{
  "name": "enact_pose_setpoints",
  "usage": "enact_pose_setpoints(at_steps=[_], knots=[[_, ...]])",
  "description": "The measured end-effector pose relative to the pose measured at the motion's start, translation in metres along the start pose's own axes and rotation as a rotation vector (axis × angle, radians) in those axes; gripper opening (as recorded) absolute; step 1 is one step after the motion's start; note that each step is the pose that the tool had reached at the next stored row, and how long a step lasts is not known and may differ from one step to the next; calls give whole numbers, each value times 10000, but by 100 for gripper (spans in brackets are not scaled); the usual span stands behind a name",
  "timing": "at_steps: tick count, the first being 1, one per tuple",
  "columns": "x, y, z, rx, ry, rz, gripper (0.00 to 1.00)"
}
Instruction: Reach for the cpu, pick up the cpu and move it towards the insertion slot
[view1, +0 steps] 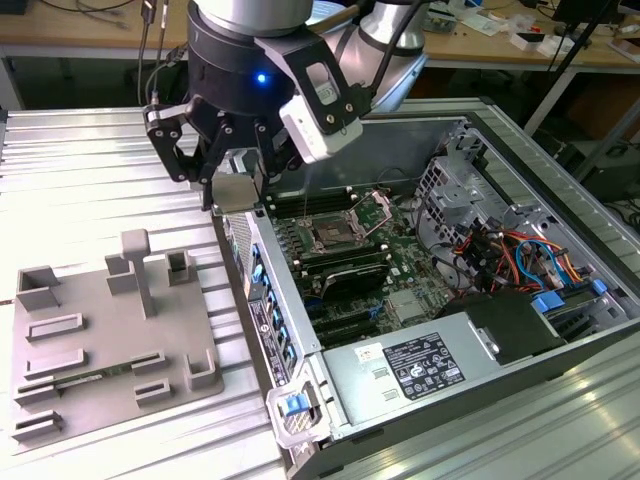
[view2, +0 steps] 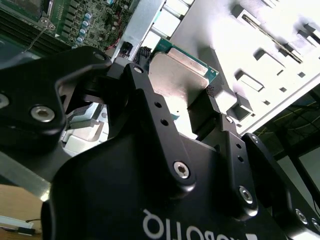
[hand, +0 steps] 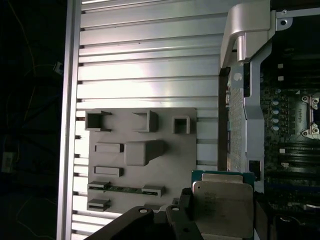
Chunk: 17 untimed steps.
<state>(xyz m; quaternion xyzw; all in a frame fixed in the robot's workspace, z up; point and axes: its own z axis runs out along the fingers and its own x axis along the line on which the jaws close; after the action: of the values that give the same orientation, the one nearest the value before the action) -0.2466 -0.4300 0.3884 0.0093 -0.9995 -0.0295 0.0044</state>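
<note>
We see the black two-fingered gripper (view1: 236, 178) clamped on the cpu (view1: 233, 193), a small flat square chip with a pale silvery metal top and a thin green rim, held in the air above the near side wall of the open grey metal computer case (view1: 500, 130). In the second wrist view the gripper's black fingers (view2: 212, 112) press against opposite edges of the cpu (view2: 177, 75), and in the first wrist view the same chip (hand: 223, 202) sits between the dark finger parts, its silvery top facing that camera.

The insertion slot (view1: 331, 237), a square dark socket in a silvery metal frame on the green motherboard (view1: 400, 265), lies inside the case, well apart from the held chip and lower, toward the exterior view's right of it. We also make out a metal-framed socket (hand: 310, 116) on the board in the first wrist view.

Beside the case, toward the exterior view's left, the grey plastic tray (view1: 90, 300) with upright blocks and rectangular recesses rests on the ribbed aluminium table (view1: 90, 190). A long thin green memory stick (view1: 90, 378) lies in one of the tray's recesses; it appears too in the first wrist view (hand: 125, 188).
</note>
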Motion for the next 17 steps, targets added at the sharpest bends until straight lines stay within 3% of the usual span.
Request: enact_pose_setpoints(at_steps=[17], knots=[[-152,6,-1,0,0,0,55]])
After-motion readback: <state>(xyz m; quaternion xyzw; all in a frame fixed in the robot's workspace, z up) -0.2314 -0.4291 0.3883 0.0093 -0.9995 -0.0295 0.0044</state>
